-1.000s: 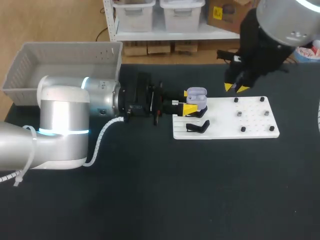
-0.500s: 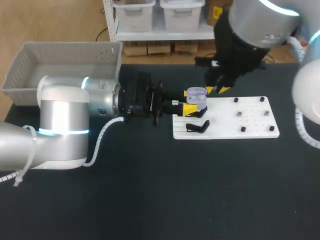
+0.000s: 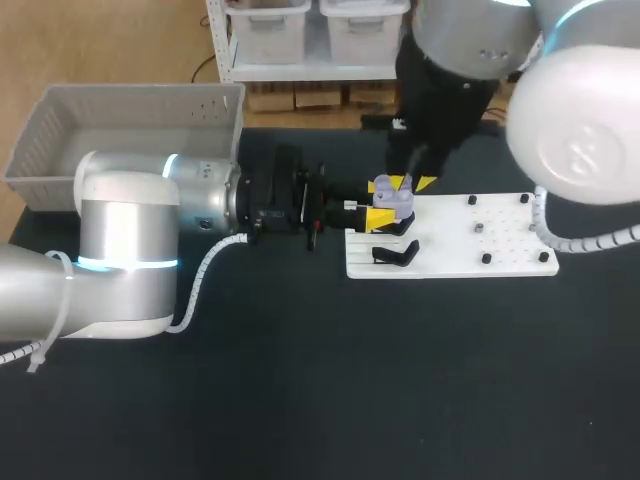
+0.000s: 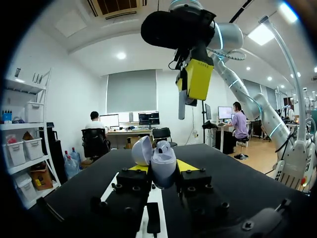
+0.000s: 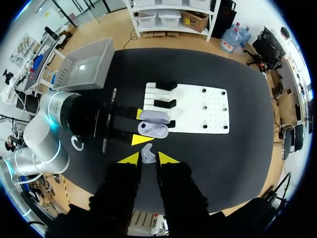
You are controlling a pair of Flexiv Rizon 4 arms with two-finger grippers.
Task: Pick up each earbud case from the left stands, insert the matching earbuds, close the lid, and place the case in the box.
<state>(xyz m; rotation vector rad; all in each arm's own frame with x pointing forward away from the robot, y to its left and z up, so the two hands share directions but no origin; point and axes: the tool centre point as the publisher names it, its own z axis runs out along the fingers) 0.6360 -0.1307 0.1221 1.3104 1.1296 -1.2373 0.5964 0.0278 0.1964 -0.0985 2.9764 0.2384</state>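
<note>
Lavender plastic marked the two things that mattered. The earbud case point(image 4: 157, 159) sat clamped from both sides between the yellow tips of my left gripper point(image 4: 162, 167), its lid swung open and its hollow facing up, at the left edge of the white stand board point(image 3: 500, 250). My right gripper point(image 5: 148, 158) hung above it, fingers drawn narrow and pinched on a single lavender earbud point(image 5: 147, 156). From the right wrist, the case lay just ahead of those fingertips rather than squarely under them, with its long side running roughly parallel to the line between the tips. I judged that the insertion needed a small shift forward and then a straight descent by the right arm, while the left only held steady. An empty black stand point(image 3: 398, 254) stood beside the case on the board. The black table point(image 3: 300, 380) spread all around, and the grey box point(image 3: 130, 120) waited at its far left corner, well apart from the case.
</note>
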